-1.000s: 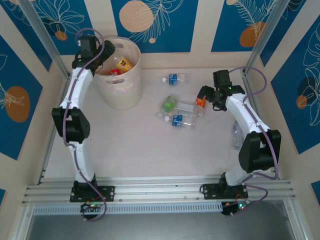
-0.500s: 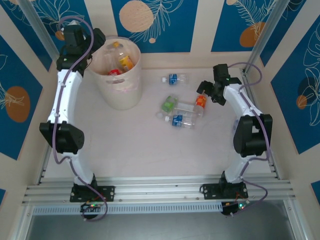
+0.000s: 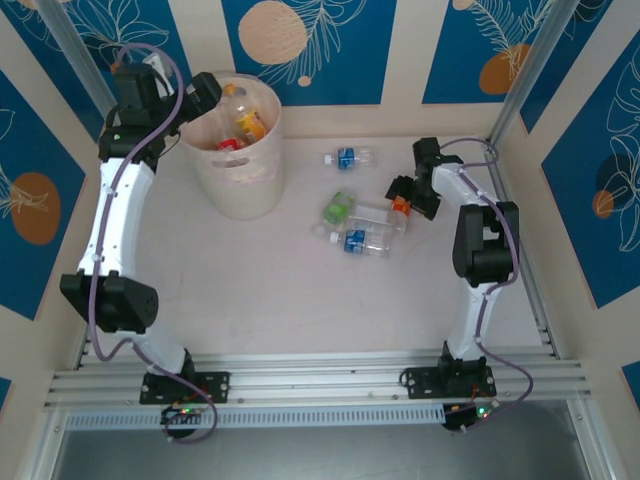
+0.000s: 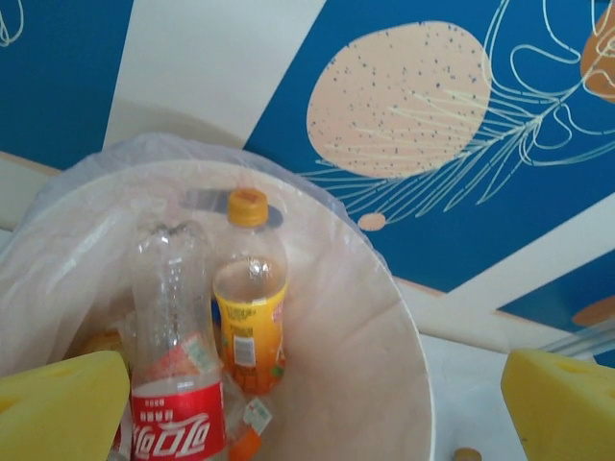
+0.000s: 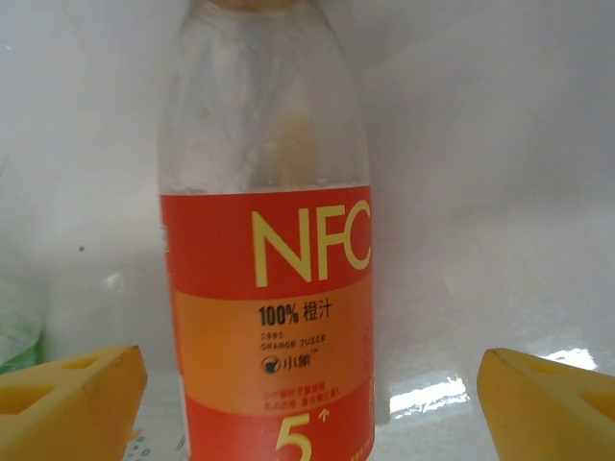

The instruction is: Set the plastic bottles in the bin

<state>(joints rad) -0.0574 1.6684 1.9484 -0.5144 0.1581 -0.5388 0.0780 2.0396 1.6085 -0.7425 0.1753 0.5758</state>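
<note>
Lying between the right tool's (image 5: 309,408) spread jaws is an orange-labelled bottle (image 5: 269,288).

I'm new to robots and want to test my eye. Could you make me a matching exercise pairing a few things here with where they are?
1 cola bottle
2 NFC bottle
3 lone blue-label bottle
4 left pincer

A lying alone on the table
B open, at the bin's rim
C facing the open right pincer
D inside the bin

Pairs: 1-D, 2-C, 3-A, 4-B
</note>
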